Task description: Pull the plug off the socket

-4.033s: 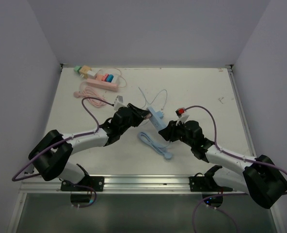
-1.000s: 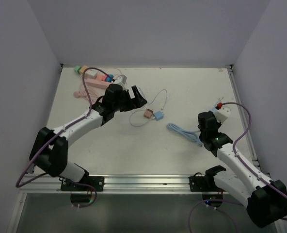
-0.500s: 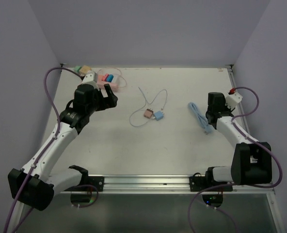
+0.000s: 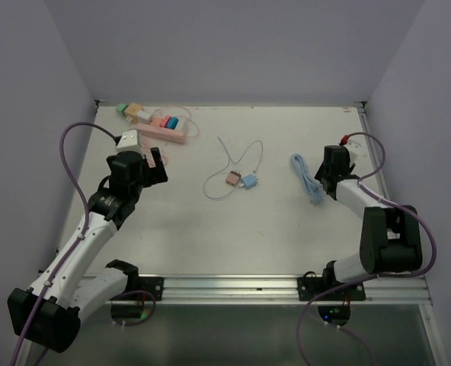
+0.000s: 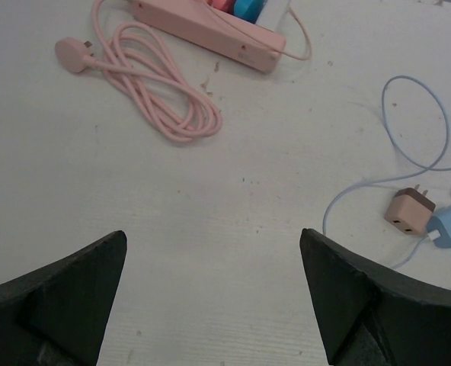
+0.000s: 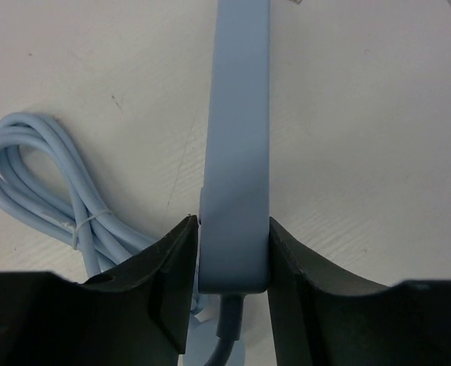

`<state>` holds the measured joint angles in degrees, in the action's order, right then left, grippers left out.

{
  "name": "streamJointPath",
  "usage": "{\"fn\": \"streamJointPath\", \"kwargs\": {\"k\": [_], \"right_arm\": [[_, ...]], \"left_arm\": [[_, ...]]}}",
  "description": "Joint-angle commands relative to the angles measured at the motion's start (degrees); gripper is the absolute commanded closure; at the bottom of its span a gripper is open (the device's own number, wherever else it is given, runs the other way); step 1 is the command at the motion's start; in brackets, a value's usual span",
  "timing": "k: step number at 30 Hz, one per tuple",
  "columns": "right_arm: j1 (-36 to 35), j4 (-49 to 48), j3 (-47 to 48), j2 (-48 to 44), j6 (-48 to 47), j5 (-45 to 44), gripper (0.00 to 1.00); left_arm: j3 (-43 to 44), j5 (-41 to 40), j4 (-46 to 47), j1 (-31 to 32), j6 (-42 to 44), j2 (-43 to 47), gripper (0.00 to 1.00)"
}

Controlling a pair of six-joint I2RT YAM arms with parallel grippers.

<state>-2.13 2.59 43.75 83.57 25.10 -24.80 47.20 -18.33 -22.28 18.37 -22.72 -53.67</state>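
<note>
The socket is a light blue power strip (image 6: 239, 130) lying on the table at the right (image 4: 305, 175), its bundled blue cable (image 6: 35, 168) beside it. My right gripper (image 6: 233, 252) is opening at the strip's cable end, one finger on each side; in the top view the right gripper (image 4: 320, 183) is low over the table. A brown plug (image 5: 409, 212) and a light blue plug (image 5: 449, 227) lie together mid-table (image 4: 239, 181), apart from the strip, with a thin blue cord (image 5: 423, 114) looping off them. My left gripper (image 5: 212, 236) hangs open and holds nothing, left of the plugs (image 4: 158, 164).
A pink power strip (image 5: 210, 30) with coloured plugs in it lies at the back left (image 4: 163, 131), its coiled pink cable (image 5: 161, 99) in front of it. Small pastel blocks (image 4: 132, 111) sit in the back left corner. Walls close in the table on three sides.
The right arm has carried the blue strip from the table's middle toward the right and back. The left arm has drawn back to the left, open. The two plugs stay mid-table.
</note>
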Motion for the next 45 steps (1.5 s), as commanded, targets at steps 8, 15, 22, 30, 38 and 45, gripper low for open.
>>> {"fn": "streamJointPath", "kwargs": {"k": [8, 15, 22, 30, 38, 45], "right_arm": [[0.5, 1.0, 1.9, -1.0, -3.5, 4.8, 0.23], [0.2, 4.4, 3.1, -10.5, -3.0, 13.1, 0.12], [-0.9, 2.6, 1.3, -24.1, -1.7, 29.4, 0.01], [-2.0, 0.8, -2.0, -33.3, -0.8, 41.7, 0.01], [-8.5, 1.1, -2.0, -35.6, -4.0, 38.4, 0.01], [-11.6, 2.1, -2.1, -37.6, -5.4, 34.9, 0.01]], "left_arm": [[-1.4, -8.5, 0.7, -0.4, 1.0, 2.4, 0.00], [-1.4, -9.4, 0.6, -0.6, 0.7, 1.4, 0.00], [-1.8, -9.9, 1.0, -0.9, -0.7, -0.6, 0.00], [3.1, -7.8, 0.7, -1.6, -6.0, -11.4, 0.00], [14.4, -5.5, 2.7, -7.1, -11.6, -28.4, 0.00], [27.8, -4.2, 0.5, -13.7, -14.6, -47.4, 0.00]]}}
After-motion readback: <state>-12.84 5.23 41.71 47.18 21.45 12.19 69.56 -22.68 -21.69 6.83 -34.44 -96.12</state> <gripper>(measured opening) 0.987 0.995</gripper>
